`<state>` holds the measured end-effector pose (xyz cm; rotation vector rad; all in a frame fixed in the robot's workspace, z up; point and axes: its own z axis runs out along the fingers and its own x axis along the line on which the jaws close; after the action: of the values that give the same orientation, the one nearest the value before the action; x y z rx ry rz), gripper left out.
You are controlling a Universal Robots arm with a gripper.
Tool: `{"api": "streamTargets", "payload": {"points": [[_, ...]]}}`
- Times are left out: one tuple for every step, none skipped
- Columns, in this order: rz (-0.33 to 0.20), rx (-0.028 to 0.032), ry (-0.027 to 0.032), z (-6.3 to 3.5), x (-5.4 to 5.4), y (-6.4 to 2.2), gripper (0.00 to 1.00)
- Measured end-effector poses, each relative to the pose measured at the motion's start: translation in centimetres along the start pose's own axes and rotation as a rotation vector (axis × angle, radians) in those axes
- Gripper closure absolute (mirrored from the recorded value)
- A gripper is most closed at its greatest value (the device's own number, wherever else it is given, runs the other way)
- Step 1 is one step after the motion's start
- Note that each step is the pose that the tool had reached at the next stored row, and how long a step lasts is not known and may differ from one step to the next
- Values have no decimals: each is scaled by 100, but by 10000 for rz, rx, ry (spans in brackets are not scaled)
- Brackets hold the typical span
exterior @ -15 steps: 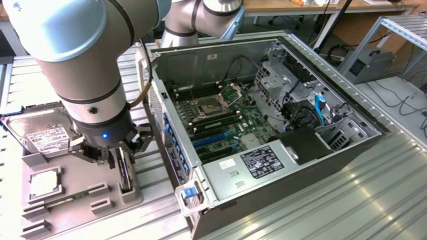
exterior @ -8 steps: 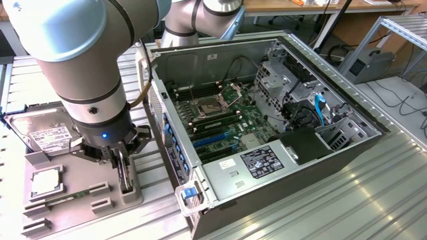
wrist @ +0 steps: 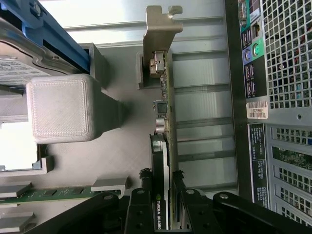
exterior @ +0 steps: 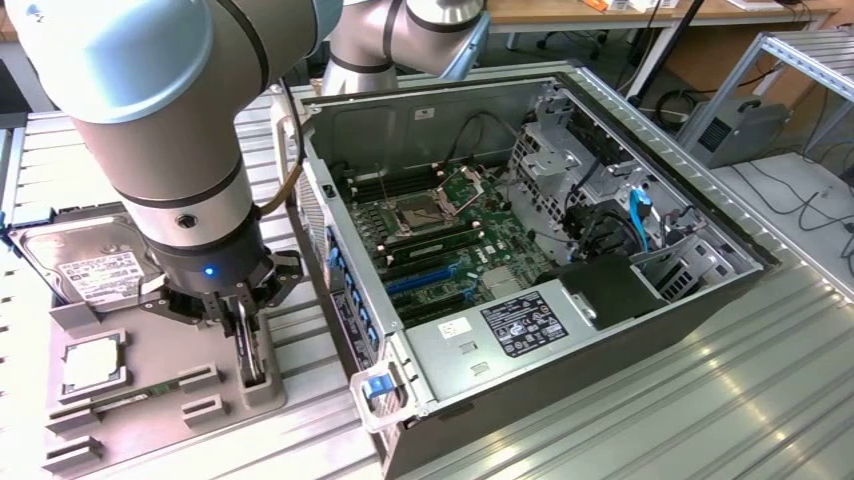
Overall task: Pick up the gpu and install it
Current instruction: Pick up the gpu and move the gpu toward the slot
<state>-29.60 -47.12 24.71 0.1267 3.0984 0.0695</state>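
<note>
The gpu (exterior: 250,362) stands on its edge in a slot of the grey holder tray (exterior: 274,395), at the exterior view's left of the open computer case (exterior: 441,345). My gripper (exterior: 242,328) has come down over its top. In the wrist view the gpu (wrist: 161,146) runs away from me, black cooler face up close and silver end bracket (wrist: 159,29) at the far end. My gripper (wrist: 162,176) has a black finger pressed against each side of the card, shut on it. The card still rests in its slot.
On the same tray lie a silver hard drive (exterior: 94,265), a processor chip (exterior: 91,365) and a green memory stick (exterior: 147,390). The case's motherboard (exterior: 441,240) lies exposed with blue slots (exterior: 434,275). The case's rear panel (wrist: 282,97) is close beside the card.
</note>
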Motion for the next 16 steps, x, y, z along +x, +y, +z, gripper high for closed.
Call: {"api": "streamTargets", "payload": {"points": [[-48,-2,3,0,0,0,73],[-93,-3,5,0,0,0,73],[-140,-5,6,1,0,0,73],[-151,-6,6,1,0,0,73],[-151,-7,7,1,0,0,73],[-151,-7,7,1,0,0,73],[-151,-7,7,1,0,0,73],[-152,-7,7,1,0,0,73],[-157,-7,7,1,0,0,73],[-168,-6,7,1,0,0,73],[-170,-6,7,1,0,0,73],[-170,-6,7,1,0,0,73],[-170,-5,8,0,0,0,73],[-171,-5,7,1,0,0,73],[-170,-5,8,1,0,0,73],[-170,-5,8,1,0,0,73]]}}
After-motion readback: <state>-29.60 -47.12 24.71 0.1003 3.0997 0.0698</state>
